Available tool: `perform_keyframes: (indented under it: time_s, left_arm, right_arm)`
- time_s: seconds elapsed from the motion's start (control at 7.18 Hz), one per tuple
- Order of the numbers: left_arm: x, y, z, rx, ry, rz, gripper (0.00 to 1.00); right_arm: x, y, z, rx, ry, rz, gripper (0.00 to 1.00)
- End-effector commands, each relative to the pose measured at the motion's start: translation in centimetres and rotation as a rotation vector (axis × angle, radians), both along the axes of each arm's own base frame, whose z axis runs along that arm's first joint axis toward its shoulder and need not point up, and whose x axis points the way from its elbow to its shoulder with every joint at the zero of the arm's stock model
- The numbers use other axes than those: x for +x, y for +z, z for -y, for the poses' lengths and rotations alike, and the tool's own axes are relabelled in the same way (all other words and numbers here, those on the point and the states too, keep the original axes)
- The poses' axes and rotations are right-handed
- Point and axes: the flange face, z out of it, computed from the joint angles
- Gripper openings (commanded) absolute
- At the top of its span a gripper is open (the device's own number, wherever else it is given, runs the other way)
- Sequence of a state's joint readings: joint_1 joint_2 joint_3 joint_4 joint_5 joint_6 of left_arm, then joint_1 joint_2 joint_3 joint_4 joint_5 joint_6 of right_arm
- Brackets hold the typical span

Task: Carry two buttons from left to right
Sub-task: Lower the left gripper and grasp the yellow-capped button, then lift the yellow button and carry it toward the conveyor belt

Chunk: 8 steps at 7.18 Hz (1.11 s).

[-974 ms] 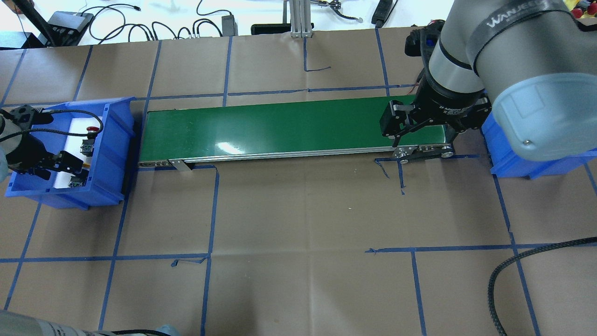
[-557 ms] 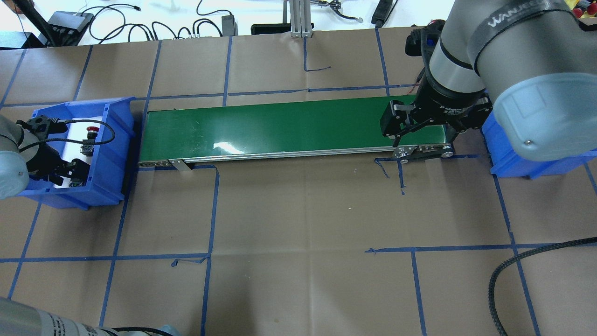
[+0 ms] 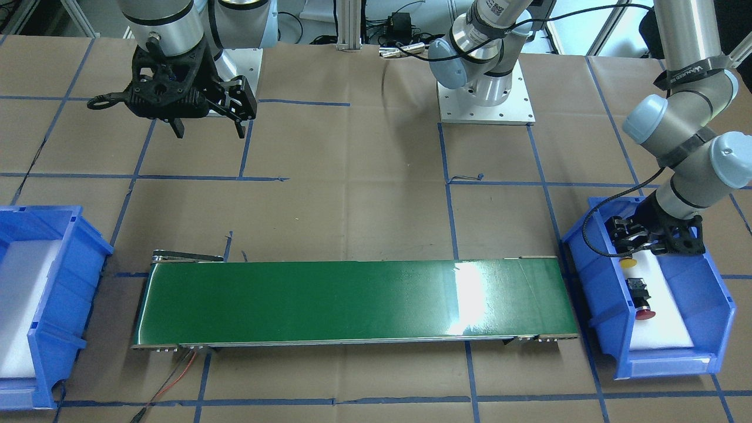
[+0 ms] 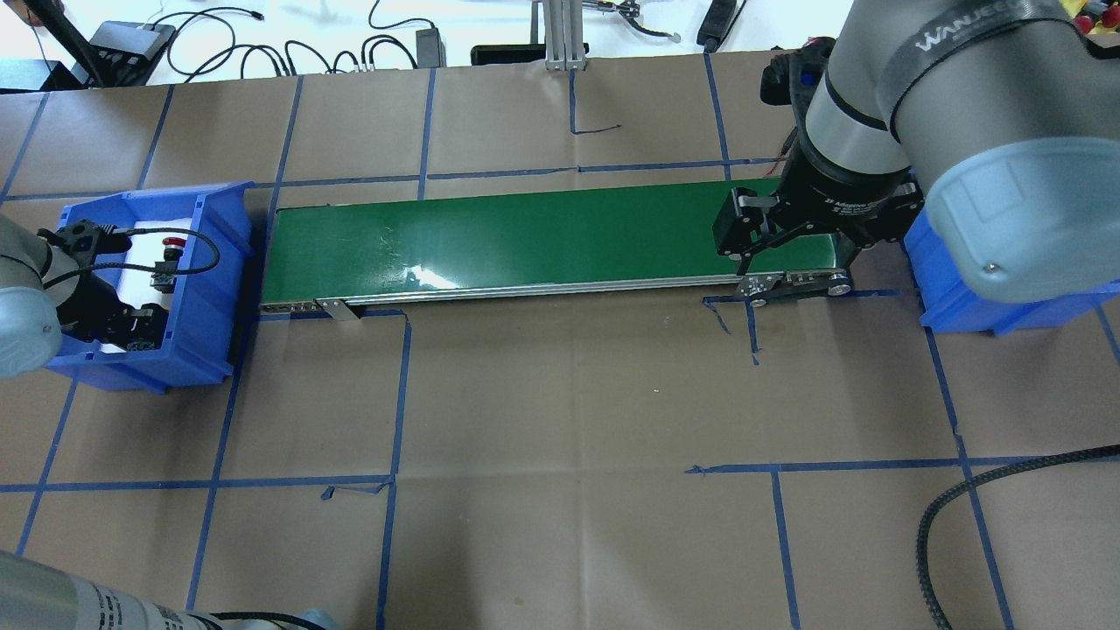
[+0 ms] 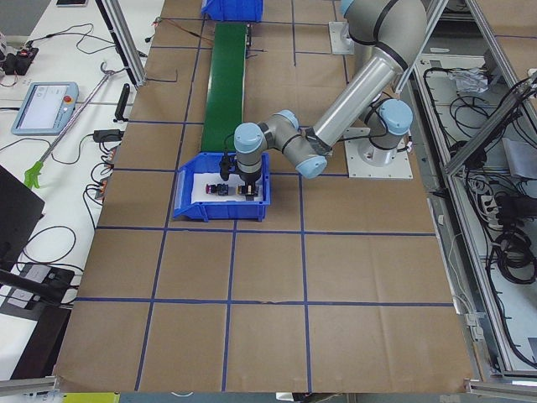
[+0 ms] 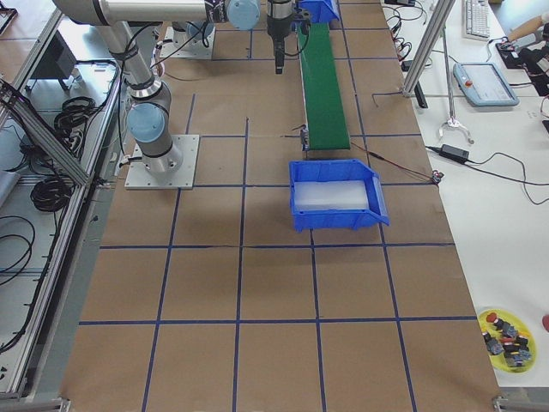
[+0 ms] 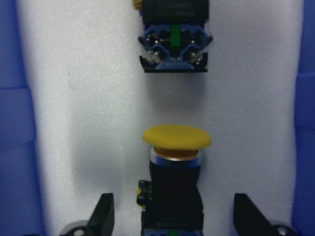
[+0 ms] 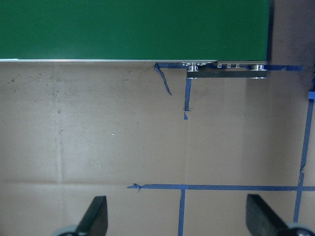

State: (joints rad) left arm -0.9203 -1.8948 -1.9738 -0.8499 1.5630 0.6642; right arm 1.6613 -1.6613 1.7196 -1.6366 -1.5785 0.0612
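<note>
Left pincer (image 7: 174, 216) wide open, straddling yellow button (image 7: 177, 136), not gripping; red button (image 7: 174, 37) at 12 o'clock, same blue bin (image 7: 15, 123). Right pincer (image 8: 178, 216) open, empty, above desk (image 8: 98, 137).

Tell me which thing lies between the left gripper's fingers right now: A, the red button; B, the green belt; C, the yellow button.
C: the left wrist view shows the yellow button with its black body between the open fingers of the left gripper; the red button lies farther along the blue bin.

Green belt (image 3: 352, 302) is glossy, brown paper (image 3: 352, 205) matt, white foam (image 7: 88, 98) grainy, yellow cap (image 7: 177, 136) smooth.
</note>
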Motion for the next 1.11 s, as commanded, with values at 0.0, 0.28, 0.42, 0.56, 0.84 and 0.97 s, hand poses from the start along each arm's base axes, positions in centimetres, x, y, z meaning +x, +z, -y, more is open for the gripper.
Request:
perform_keyframes:
  time_s: [0.0,0.28,0.42,0.56,0.84,0.97]
  left_arm:
    - [0.4,0.5,0.2,-0.006,0.009,0.012,0.09]
    - [0.8,2.9,1.0,-0.047,0.021,0.033,0.00]
    - [1.5,6.4,2.0,-0.069,0.020,0.053,0.00]
    - [1.9,10.6,2.6,-0.044,0.018,0.041,0.00]
    - [2.2,18.8,3.0,-0.002,0.018,0.013,0.00]
    - [2.6,21.3,3.6,0.019,0.018,-0.002,0.00]
  right_arm:
    - [0.0,0.0,0.0,0.000,0.001,-0.002,1.00]
    - [0.0,0.0,0.0,0.000,0.000,0.000,1.00]
    - [0.0,0.0,0.0,0.000,0.001,0.000,1.00]
    - [0.0,0.0,0.0,0.000,0.001,0.000,1.00]
    - [0.0,0.0,0.0,0.000,0.001,0.000,1.00]
    - [0.0,0.0,0.0,0.000,0.000,0.000,1.00]
